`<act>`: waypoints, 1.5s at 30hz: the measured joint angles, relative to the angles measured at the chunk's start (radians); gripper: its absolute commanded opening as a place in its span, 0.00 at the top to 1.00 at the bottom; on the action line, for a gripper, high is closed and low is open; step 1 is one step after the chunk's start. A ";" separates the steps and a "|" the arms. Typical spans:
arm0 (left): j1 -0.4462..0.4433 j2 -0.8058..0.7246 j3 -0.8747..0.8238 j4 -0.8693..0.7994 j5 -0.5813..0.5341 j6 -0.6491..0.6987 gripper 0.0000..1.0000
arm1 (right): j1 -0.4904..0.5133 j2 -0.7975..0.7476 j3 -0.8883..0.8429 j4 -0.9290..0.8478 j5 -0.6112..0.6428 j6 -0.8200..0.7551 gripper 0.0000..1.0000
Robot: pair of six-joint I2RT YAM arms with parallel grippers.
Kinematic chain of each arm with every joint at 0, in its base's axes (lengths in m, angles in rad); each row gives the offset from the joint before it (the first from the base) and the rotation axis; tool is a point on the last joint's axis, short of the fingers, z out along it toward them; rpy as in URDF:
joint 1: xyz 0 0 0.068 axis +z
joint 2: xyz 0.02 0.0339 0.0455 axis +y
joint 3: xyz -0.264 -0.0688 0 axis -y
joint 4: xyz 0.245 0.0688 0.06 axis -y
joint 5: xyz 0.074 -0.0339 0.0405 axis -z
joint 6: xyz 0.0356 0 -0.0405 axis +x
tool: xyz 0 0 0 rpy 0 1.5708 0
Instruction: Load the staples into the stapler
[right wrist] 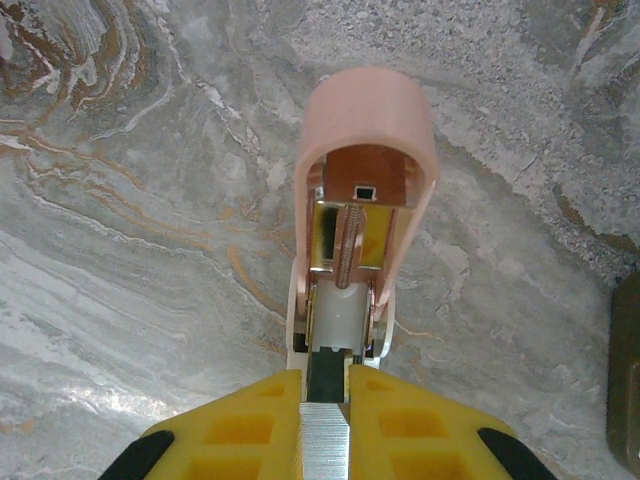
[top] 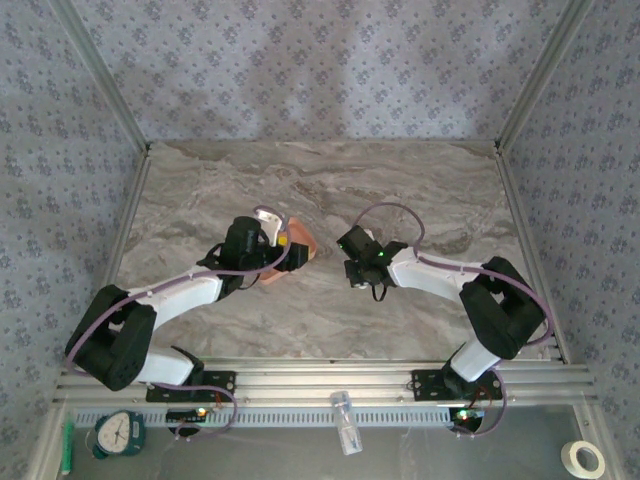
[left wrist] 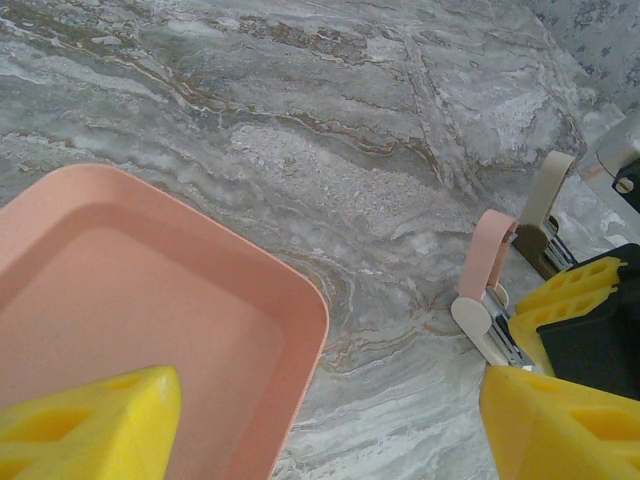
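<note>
My right gripper [right wrist: 326, 385] is shut on the strip of staples, holding it at the stapler's open channel. The pale pink lid is swung up, and the spring and brass channel inside show. In the left wrist view the same stapler [left wrist: 487, 290] stands to the right, its pink arm raised, with the right gripper's yellow fingers [left wrist: 572, 292] behind it. My left gripper [left wrist: 330, 425] is open wide, one finger over the salmon-pink tray [left wrist: 290, 330] and the other over the table. In the top view the left gripper [top: 288, 250] and the right gripper [top: 356, 262] face each other at mid-table. The staples show as a ridged silver strip between the right gripper's fingers.
The tray [top: 303, 238] lies under the left gripper's tip. A dark olive edge [right wrist: 626, 375] shows at the right border of the right wrist view. On the front shelf lie a small bottle [top: 345, 422], a clock [top: 118, 432] and a tape roll [top: 586, 458]. Patterned walls enclose the table.
</note>
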 measured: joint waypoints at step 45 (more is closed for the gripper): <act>0.000 0.000 0.000 0.000 -0.004 0.003 0.22 | 0.007 -0.024 -0.072 0.094 0.023 0.019 0.84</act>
